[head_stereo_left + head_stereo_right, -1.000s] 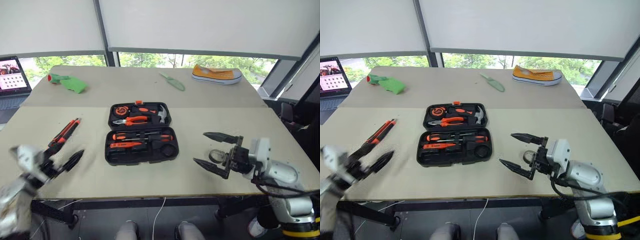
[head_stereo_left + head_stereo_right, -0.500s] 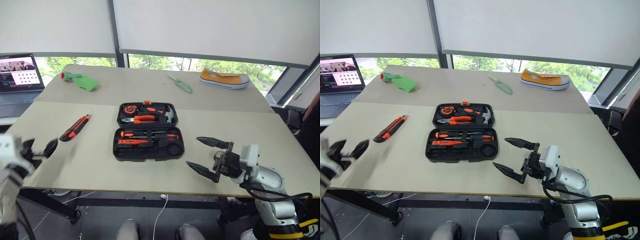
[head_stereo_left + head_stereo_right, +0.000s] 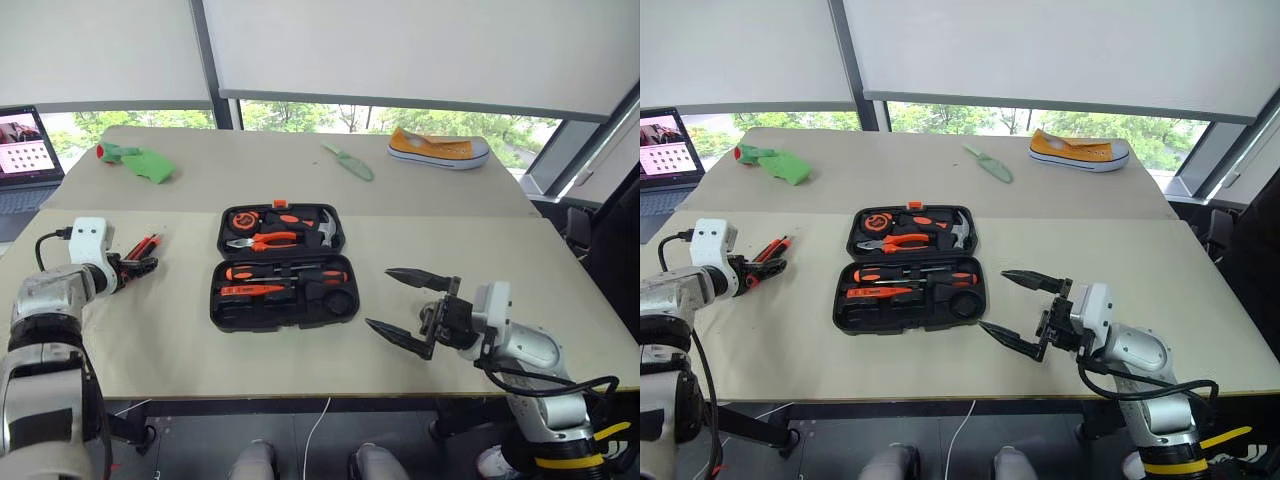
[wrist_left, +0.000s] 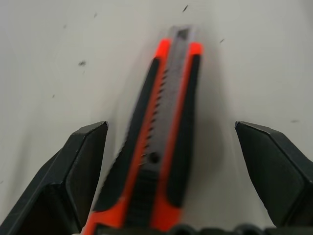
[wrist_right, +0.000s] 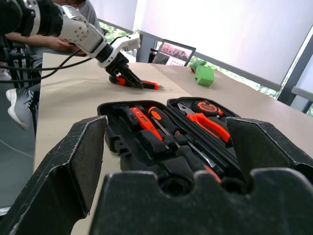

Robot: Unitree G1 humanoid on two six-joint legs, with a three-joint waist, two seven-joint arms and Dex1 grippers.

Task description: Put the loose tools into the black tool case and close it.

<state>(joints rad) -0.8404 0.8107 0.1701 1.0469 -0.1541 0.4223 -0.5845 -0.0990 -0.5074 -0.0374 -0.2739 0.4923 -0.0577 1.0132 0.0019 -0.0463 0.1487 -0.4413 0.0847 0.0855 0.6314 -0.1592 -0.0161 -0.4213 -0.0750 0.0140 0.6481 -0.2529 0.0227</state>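
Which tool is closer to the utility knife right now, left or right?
Left. The left tool is open with its fingers either side of the utility knife. The right tool hangs open beside the tool case, on its right side.

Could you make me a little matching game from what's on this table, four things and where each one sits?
Things:
1. orange-and-black utility knife
2. open black plastic tool case
3. yellow canvas shoe
4. crumpled green cloth

Places:
A. far edge of the table, on the robot's right
B. middle of the table
C. far edge of the table, on the robot's left
D. flat on the table between the open fingers of the left gripper

Pairs: 1-D, 2-B, 3-A, 4-C
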